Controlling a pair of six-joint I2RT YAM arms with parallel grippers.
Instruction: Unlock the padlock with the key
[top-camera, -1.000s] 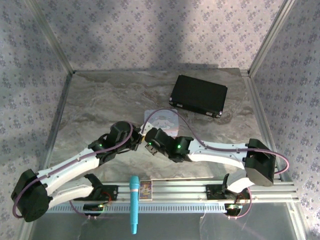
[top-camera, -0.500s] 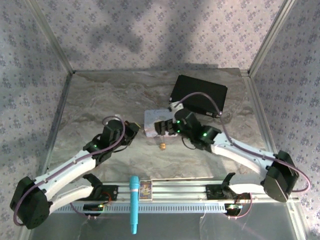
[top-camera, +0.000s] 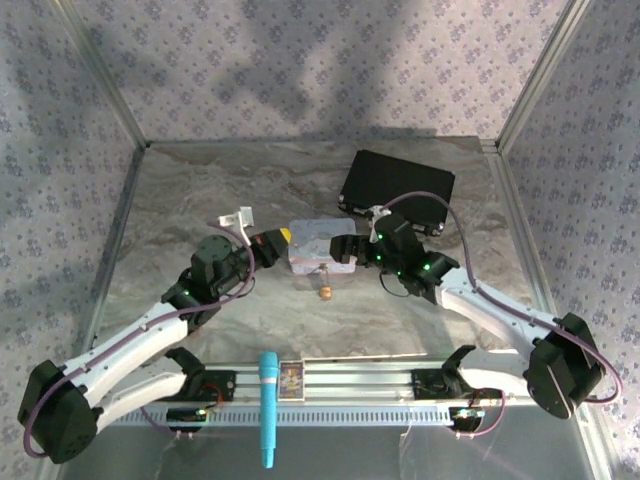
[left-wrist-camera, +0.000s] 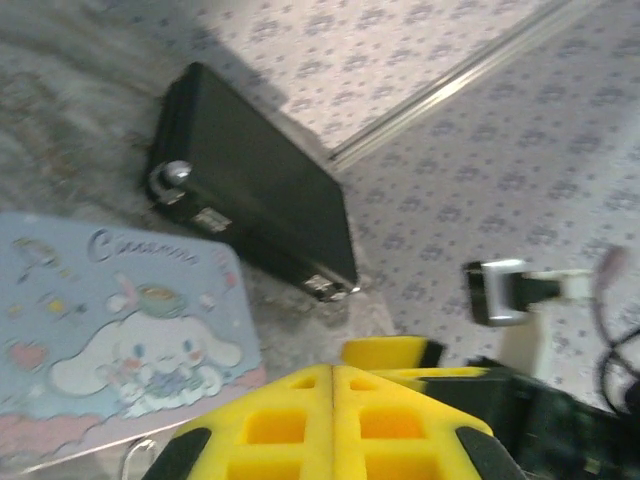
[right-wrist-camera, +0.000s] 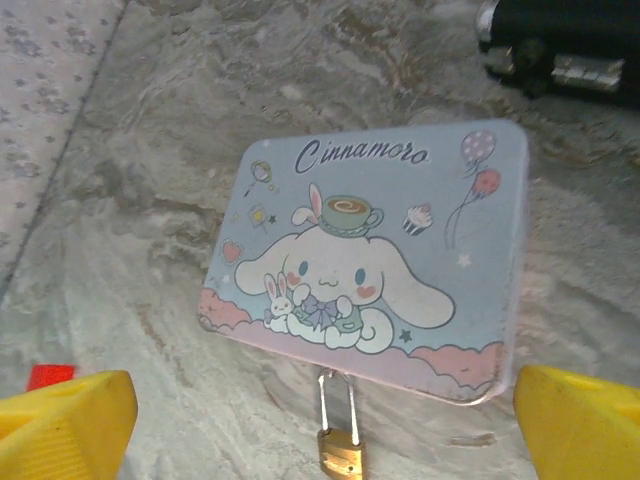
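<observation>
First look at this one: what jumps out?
The pale blue cartoon tin in the middle of the table draws the eye, with the tiny brass padlock at its near edge. Beyond it lies a black case, and a turquoise microphone lies across the front rail.

you'll find the lavender tin (right-wrist-camera: 370, 260) just ahead of the right gripper (right-wrist-camera: 325, 400), lying flat on the marbled table (right-wrist-camera: 200, 120) with its cartoon lid up; past the tin, further from that gripper, sits the black case (top-camera: 398, 190), apart from the tin; far behind that gripper a teal microphone (top-camera: 268, 408) lies across the metal rail (top-camera: 380, 385), a small picture card (top-camera: 291, 379) just beside it
</observation>
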